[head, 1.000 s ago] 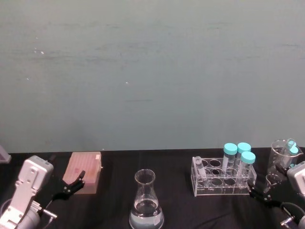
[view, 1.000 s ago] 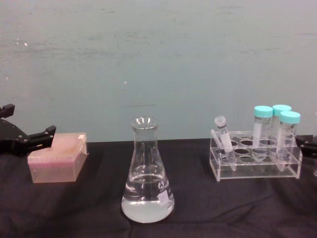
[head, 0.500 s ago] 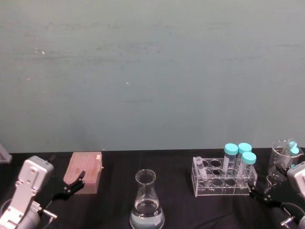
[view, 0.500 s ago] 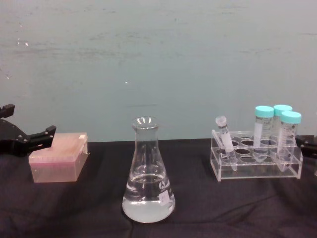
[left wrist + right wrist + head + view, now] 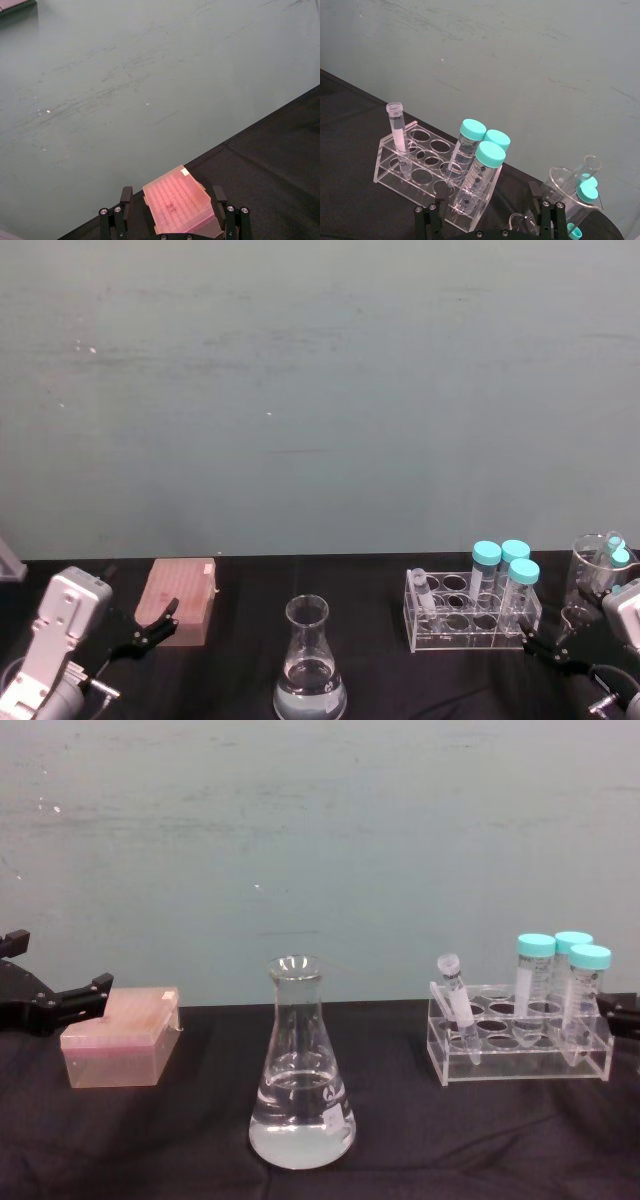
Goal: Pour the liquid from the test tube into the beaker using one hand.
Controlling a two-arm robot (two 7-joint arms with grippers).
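The beaker (image 5: 310,660) (image 5: 300,1070), a clear conical flask, stands at the table's front centre with clear liquid (image 5: 300,1125) in its wide base. The test tube (image 5: 424,592) (image 5: 455,1002) (image 5: 398,137) leans, uncapped, in the left end of a clear rack (image 5: 462,638) (image 5: 520,1065) (image 5: 387,162). I cannot tell how much liquid it holds. My right gripper (image 5: 545,648) (image 5: 487,200) hovers open just right of the rack, its jaws apart and empty. My left gripper (image 5: 150,630) (image 5: 70,998) (image 5: 172,192) rests open at the far left, next to a pink box.
The pink box (image 5: 178,600) (image 5: 118,1048) (image 5: 180,202) sits at the left. Three teal-capped tubes (image 5: 503,570) (image 5: 560,980) (image 5: 480,150) fill the rack's right end. A glass cup (image 5: 597,565) (image 5: 575,187) holding capped tubes stands at the far right. A wall closes the table's back edge.
The flask and the rack sit very slightly further right in the head and chest views. Both grippers keep the same open pose.
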